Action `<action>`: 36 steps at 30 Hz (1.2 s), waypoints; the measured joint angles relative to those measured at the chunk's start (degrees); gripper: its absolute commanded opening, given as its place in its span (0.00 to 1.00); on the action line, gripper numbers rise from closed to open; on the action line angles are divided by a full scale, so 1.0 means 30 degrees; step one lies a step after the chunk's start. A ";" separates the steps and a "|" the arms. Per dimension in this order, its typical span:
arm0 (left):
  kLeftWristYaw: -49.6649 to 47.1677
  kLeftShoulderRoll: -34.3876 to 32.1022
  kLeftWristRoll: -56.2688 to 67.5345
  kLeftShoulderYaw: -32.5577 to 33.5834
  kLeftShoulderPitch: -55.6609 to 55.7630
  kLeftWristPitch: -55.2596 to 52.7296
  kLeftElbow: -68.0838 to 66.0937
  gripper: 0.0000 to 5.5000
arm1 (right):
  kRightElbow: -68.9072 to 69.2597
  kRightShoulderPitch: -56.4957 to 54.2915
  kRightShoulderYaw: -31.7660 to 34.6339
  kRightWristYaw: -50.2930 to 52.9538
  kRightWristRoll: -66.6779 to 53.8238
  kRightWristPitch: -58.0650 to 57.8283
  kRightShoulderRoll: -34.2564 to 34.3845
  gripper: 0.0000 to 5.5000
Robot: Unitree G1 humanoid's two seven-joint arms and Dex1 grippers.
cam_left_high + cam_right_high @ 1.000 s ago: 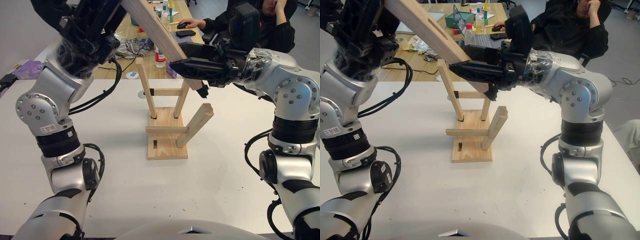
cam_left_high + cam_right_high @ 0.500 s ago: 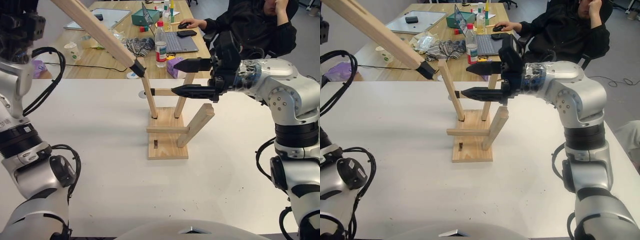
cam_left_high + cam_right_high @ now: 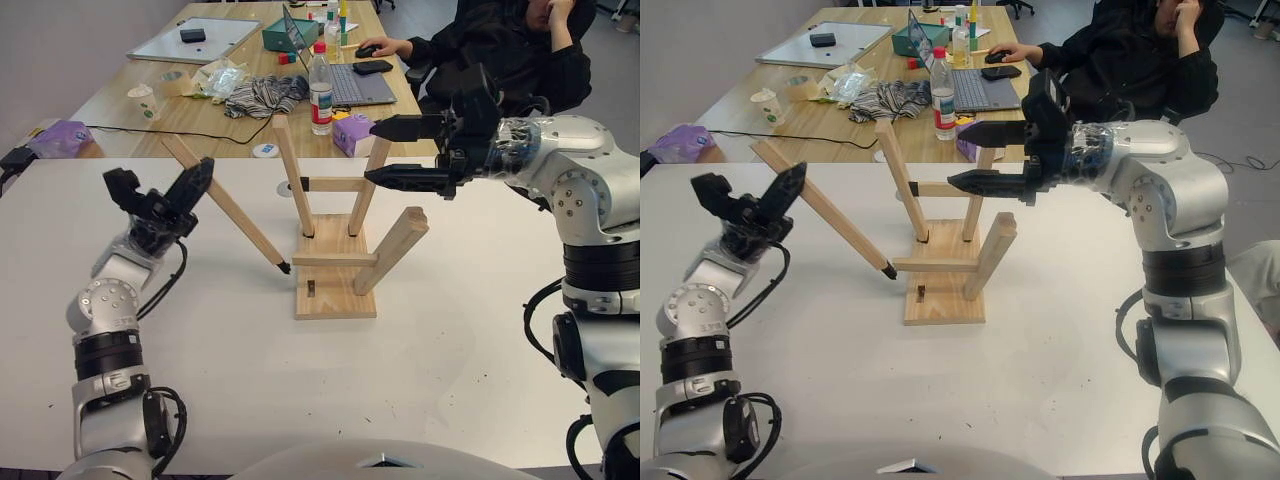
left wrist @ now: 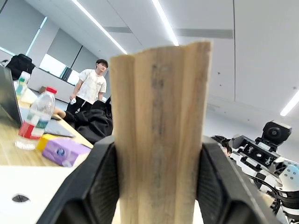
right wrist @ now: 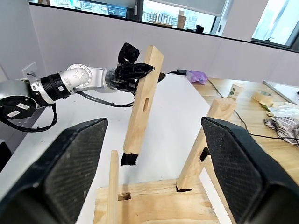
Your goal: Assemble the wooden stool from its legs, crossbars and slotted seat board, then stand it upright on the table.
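Seat board (image 3: 336, 297) lies flat at the centre of the table (image 3: 420, 400), with three legs and two crossbars fitted. To its left, the left gripper (image 4: 158, 184) clamps a tilted loose leg (image 3: 235, 220). Farther off, the right gripper (image 3: 372, 152) hovers with jaws released.

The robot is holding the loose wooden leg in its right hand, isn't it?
Not quite. The loose leg is held in the left gripper, not the right, as the left eye view shows. The right gripper is open and holds nothing.

Four legs (image 3: 231, 211), two crossbars (image 3: 335, 259), one seat board (image 3: 336, 301)
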State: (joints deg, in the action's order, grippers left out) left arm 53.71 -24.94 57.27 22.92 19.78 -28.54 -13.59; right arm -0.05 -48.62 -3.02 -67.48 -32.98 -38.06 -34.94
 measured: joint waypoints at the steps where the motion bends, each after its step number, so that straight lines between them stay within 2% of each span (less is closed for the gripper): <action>1: -0.0109 0.0507 0.0006 0.0000 -0.0181 0.0100 0.0095 0.37 | -0.0037 -0.0122 -0.0189 -0.0268 0.0157 -0.0018 -0.0035 0.67; 8: -0.0416 0.2252 0.0010 0.0053 -0.1408 0.0265 0.0288 0.37 | -0.0436 -0.0434 -0.0668 -0.1205 0.0594 -0.0048 -0.0625 0.67; 12: -0.0279 0.3143 -0.0042 0.0278 -0.1840 0.0563 -0.1020 0.37 | -0.0767 -0.0601 -0.0884 -0.1602 0.0927 -0.0037 -0.0665 0.67; 17: 0.0560 0.3187 -0.0637 0.0521 -0.1956 0.1281 -0.2613 0.37 | -0.0817 -0.0759 -0.0923 -0.1712 0.1214 -0.0028 -0.0688 0.67; 20: 0.1238 0.2367 -0.0962 0.0125 -0.1949 0.1083 -0.2517 0.37 | -0.0732 -0.0747 -0.0916 -0.1621 0.1225 -0.0028 -0.0687 0.67; 23: 0.2438 0.0534 -0.1906 -0.1004 -0.1951 0.0455 -0.1400 0.37 | -0.0255 -0.0434 -0.0841 -0.1529 0.1219 -0.0028 -0.0691 0.67; 28: 0.3606 -0.1213 -0.3068 -0.2616 -0.1101 0.0398 -0.0496 0.37 | 0.0563 0.0419 -0.0530 -0.0943 0.1187 -0.0040 -0.0688 0.67; 36: 0.5731 -0.2833 -0.4687 -0.4789 0.0918 0.1369 -0.1203 0.37 | 0.1941 0.1822 -0.0308 0.0075 0.1077 -0.0048 -0.0629 0.67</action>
State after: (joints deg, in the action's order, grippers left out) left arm 70.90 -33.44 43.20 8.55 22.53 -24.43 -17.20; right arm 5.77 -43.16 -3.94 -67.26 -29.75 -38.20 -36.83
